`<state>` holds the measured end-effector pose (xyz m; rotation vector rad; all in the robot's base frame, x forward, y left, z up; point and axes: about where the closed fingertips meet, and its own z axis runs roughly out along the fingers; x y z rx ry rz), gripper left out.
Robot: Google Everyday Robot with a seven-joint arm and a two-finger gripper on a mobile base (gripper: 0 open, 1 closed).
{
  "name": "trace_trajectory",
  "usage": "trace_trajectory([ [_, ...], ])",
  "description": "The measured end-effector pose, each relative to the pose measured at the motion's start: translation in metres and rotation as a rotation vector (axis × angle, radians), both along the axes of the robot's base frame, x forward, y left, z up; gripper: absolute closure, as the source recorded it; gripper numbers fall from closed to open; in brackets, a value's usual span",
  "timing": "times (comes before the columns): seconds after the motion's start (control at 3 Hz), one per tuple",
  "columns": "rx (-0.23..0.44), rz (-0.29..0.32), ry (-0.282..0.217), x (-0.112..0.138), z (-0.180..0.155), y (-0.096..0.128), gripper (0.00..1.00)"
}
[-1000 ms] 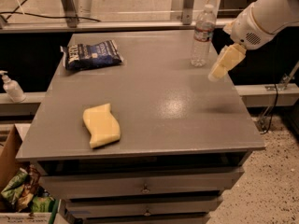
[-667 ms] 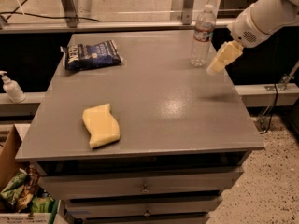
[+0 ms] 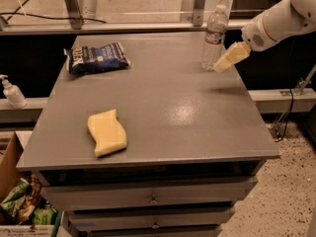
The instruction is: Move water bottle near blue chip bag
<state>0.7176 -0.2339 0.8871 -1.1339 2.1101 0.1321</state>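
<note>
The water bottle stands upright at the far right of the grey table; it is clear and ribbed, with a white cap and a white label band. The blue chip bag lies flat at the far left of the table, well apart from the bottle. My gripper, on a white arm coming in from the upper right, hangs just to the right of the bottle's lower half, a little above the tabletop. Only its cream-coloured finger shows, pointing down and left toward the bottle's base.
A yellow wavy sponge lies near the table's front left. A small white pump bottle stands on a ledge left of the table. A box with bags sits on the floor at lower left. Drawers run under the tabletop.
My gripper has moved up and left, closer to the bottle's right side. The bottle, chip bag and sponge have not moved.
</note>
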Motion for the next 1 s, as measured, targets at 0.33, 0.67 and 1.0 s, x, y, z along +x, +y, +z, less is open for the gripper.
trace_trajectory([
  [0.33,0.158,0.005,-0.023,0.017,-0.004,0.005,0.0],
  [0.67,0.281,0.046,-0.049,0.029,0.001,0.016,0.0],
  [1.0,0.364,0.107,-0.065,0.037,0.007,0.031,0.0],
])
